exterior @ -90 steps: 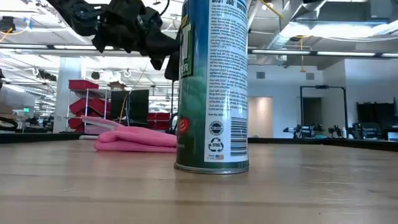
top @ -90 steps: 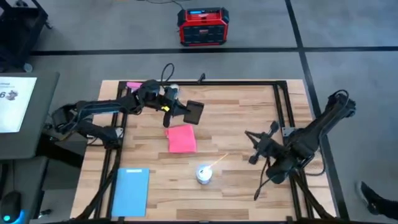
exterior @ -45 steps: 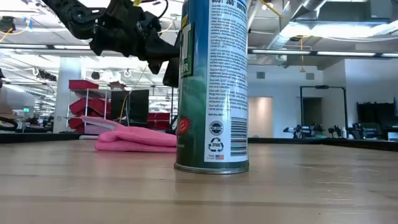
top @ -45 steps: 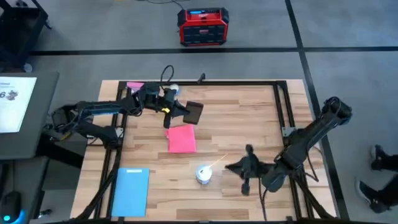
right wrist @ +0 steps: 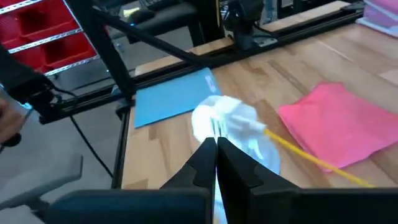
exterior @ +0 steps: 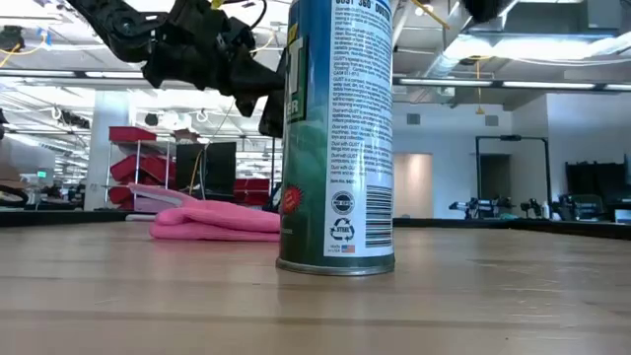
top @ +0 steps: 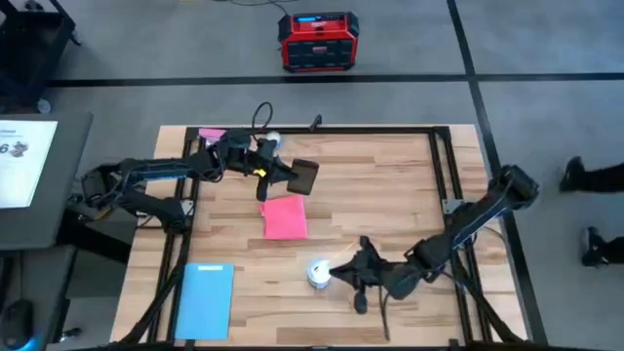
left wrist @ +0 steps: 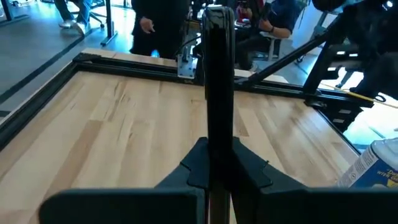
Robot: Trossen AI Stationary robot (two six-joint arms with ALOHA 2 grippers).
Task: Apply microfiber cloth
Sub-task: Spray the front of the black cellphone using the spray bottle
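Wooden surface [top: 390, 185] with a black frame, and the microfiber cloth [top: 285, 216] lies flat near the middle, long axis running from the far edge toward the near one. From table height it's just a low pink fold [exterior: 212, 223] behind the spray can [exterior: 337, 133]. Left gripper [top: 289, 176] hangs just beyond the cloth, fingers clamped on a black phone [top: 304, 176]. Right gripper [top: 348, 270] is right beside the can, fingers pressed together, holding nothing.
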